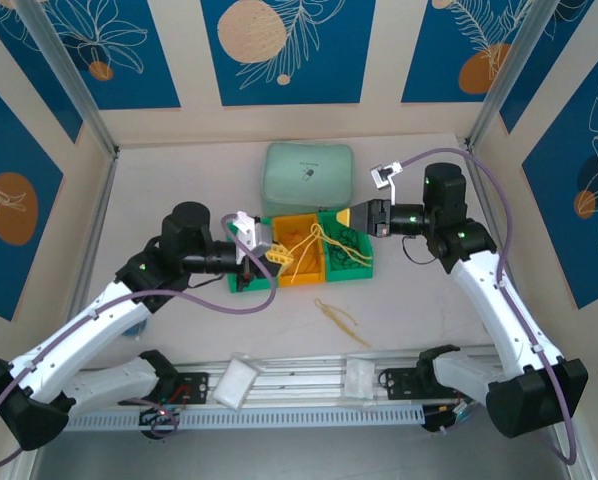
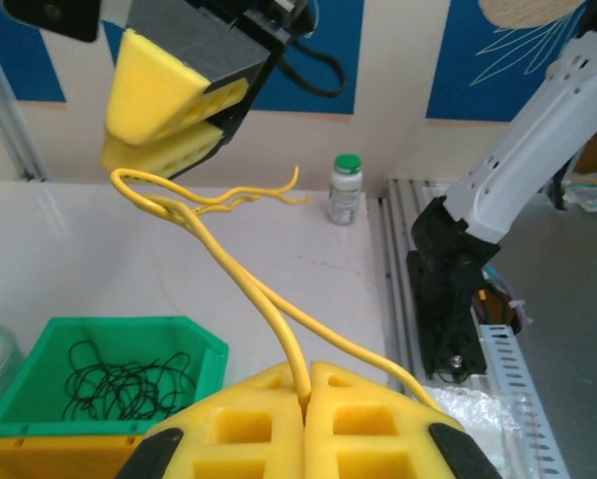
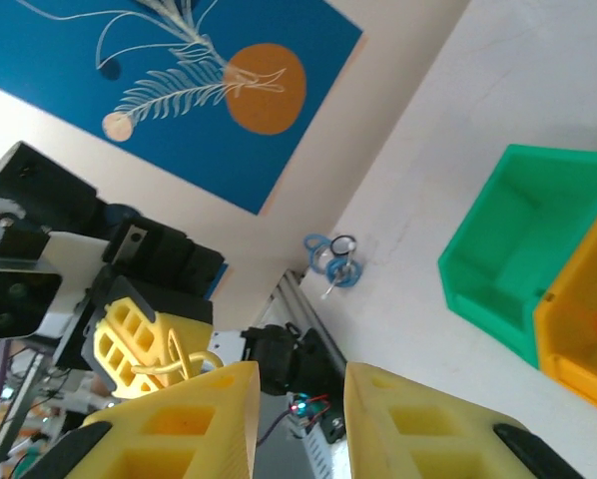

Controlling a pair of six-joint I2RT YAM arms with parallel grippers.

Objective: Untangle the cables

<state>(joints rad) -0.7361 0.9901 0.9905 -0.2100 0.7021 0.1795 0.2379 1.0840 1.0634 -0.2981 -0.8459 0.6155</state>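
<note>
Worktop (image 1: 159,190) space between our two arms is taken by a row of bins, an orange bin (image 1: 301,265) flanked by two green ones. Both arms reach in over that row from opposite sides, so the work hangs above the bins and not over bare surface. We judge this keeps any freed cord close to where it will be sorted. The green bin on our right (image 2: 119,324) holds a nest of black cables (image 2: 119,384), while the green bin on our left (image 3: 523,249) looks empty.

Our left gripper (image 2: 304,384) is clamped on a doubled yellow cable (image 2: 244,284). Only one of the two strands is pinched between its pads, and both rise slantwise toward the right gripper (image 3: 300,384). That gripper's fingers stand apart, with nothing between them in its own wrist view. Seen from the left wrist, the cable's looped, twisted end sits just under its lower finger, and we cannot tell whether they touch. We read the left hold as an anchor, letting the other gripper take the loop and draw the strands apart.

A loose yellow cable lies on the worktop just in front of the bins, apart from both grippers.
</note>
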